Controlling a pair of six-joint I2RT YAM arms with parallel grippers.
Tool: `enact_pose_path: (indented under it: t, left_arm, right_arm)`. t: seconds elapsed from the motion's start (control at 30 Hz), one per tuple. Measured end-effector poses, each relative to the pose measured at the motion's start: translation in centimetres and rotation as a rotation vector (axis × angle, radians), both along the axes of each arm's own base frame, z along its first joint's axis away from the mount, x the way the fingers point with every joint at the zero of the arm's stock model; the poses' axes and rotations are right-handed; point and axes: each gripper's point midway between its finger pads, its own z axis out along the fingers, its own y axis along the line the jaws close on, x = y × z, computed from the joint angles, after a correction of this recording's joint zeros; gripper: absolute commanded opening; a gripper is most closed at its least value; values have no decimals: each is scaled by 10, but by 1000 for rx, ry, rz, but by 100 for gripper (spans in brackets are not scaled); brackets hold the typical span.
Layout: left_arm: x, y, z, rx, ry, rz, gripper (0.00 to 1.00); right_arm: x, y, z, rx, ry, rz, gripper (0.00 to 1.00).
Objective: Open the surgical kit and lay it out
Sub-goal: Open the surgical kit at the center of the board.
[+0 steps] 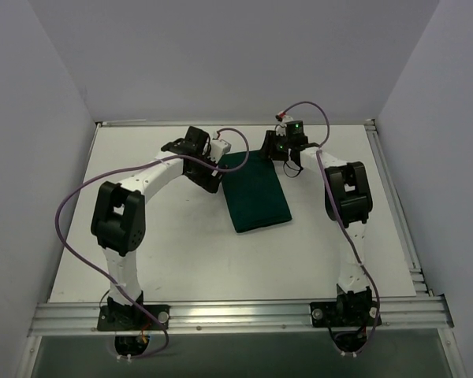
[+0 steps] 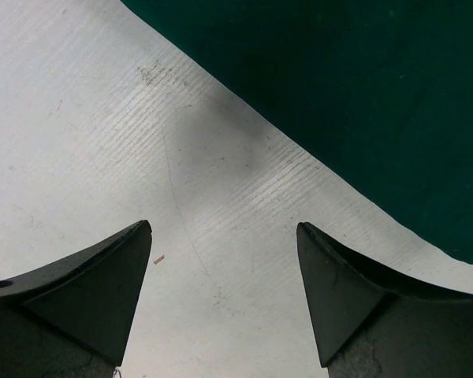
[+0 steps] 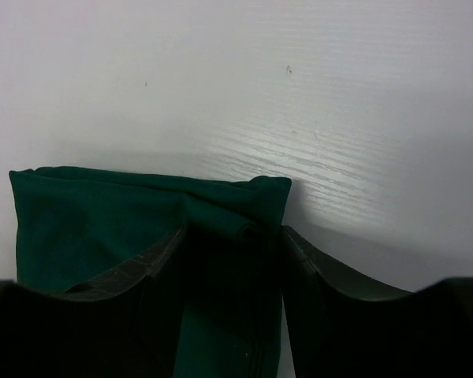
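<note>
First unfold: your right gripper [image 3: 232,252] straddles the wrap [image 1: 256,193] at 1 o'clock, pinch unclear; left gripper [image 2: 225,236] spread at 10 o'clock. Clamp, then peel.

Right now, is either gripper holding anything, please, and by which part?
The left gripper holds nothing, open over the table. The right gripper straddles the far edge of the green cloth wrap; a firm pinch cannot be told.

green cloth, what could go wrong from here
The right hand straddles a fold at the corner of the cloth; it may pinch several layers and drag the whole bundle instead of opening it. The left hand is open over bare table, not holding the cloth down, so it could slide.
</note>
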Motion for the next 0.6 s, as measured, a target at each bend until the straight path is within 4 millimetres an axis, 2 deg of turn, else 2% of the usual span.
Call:
enact_pose_path:
  t: [0.13,0.23,0.27,0.37,0.43,0.57,0.6]
  left_arm:
    - [0,1,0,4,-1,1,84]
    - [1,1,0,7,-3,1,84]
    - [1,2,0,9,-4,2,84]
    - [1,3,0,15,-8,2,84]
    - [2,3,0,19,-10,1,84]
    - [2,4,0,24,-14,0,84]
    - [2,4,0,26,-15,-2,84]
  right_arm:
    - [-3,-1,8,-46,-31,-18,40]
    - [-5,0,17,-83,-61,-37,32]
    - [-7,-1,19,-96,-73,-44,25]
    - [-9,-2,25,-110,-93,-57,13]
    - [-7,-1,27,-105,-101,-60,13]
    - [-7,0,28,-93,-97,-68,0]
    - [-7,0,28,-91,-96,-69,0]
